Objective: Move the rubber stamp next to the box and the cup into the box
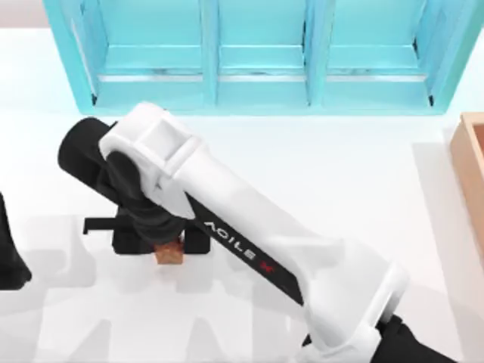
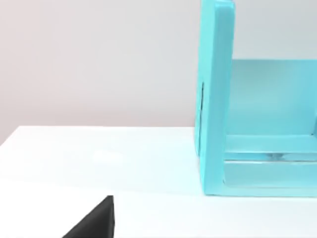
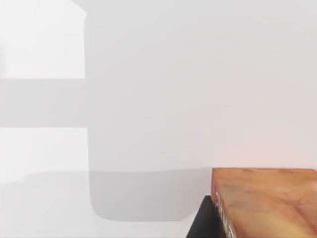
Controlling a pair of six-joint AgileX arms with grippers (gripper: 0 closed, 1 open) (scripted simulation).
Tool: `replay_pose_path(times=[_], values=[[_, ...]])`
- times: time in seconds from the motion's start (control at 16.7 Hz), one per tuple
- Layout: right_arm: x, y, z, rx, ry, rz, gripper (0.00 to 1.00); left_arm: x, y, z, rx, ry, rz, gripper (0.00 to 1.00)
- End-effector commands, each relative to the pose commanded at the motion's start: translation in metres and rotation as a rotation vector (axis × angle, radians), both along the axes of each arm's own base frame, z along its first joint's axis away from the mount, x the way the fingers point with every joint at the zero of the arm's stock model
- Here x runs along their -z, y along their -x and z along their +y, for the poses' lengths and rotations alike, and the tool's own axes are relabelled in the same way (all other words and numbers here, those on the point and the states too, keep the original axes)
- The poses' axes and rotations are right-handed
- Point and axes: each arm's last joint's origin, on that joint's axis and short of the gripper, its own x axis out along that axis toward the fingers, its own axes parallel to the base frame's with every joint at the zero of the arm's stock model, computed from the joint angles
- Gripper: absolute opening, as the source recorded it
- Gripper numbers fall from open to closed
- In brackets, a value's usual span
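The rubber stamp [image 1: 170, 255] is a small reddish-brown block held above the white table, left of centre. My right arm reaches across from the lower right, and my right gripper [image 1: 168, 243] is directly over the stamp, shut on it. In the right wrist view the stamp [image 3: 267, 203] looms close, with one black finger [image 3: 202, 223] pressed against its side. The box [image 1: 472, 170], light tan with thick walls, is cut off by the top view's right edge. The cup is out of view. My left gripper [image 1: 9, 261] is parked at the left edge.
A big turquoise cabinet [image 1: 265, 53] with open compartments runs along the back of the table; its side wall [image 2: 215, 99] stands in the left wrist view. White tabletop stretches between the stamp and the box.
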Motion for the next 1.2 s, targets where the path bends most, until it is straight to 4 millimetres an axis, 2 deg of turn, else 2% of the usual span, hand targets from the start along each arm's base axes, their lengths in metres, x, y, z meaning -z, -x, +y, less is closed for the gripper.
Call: replay_pose_path(times=[0.6, 0.84, 1.02, 1.2], values=[[-0.001, 0.003, 0.003, -0.007, -0.004, -0.003, 0.00, 0.000, 0.000, 0.000, 0.000, 0.000, 0.000, 1.00], [0.006, -0.005, 0.002, 0.006, 0.045, 0.027, 0.00, 0.000, 0.000, 0.000, 0.000, 0.000, 0.000, 1.00], [-0.005, -0.013, 0.003, 0.012, 0.044, 0.032, 0.00, 0.000, 0.000, 0.000, 0.000, 0.000, 0.000, 1.00], [-0.025, -0.023, 0.001, 0.021, 0.024, 0.024, 0.00, 0.000, 0.000, 0.000, 0.000, 0.000, 0.000, 1.00]])
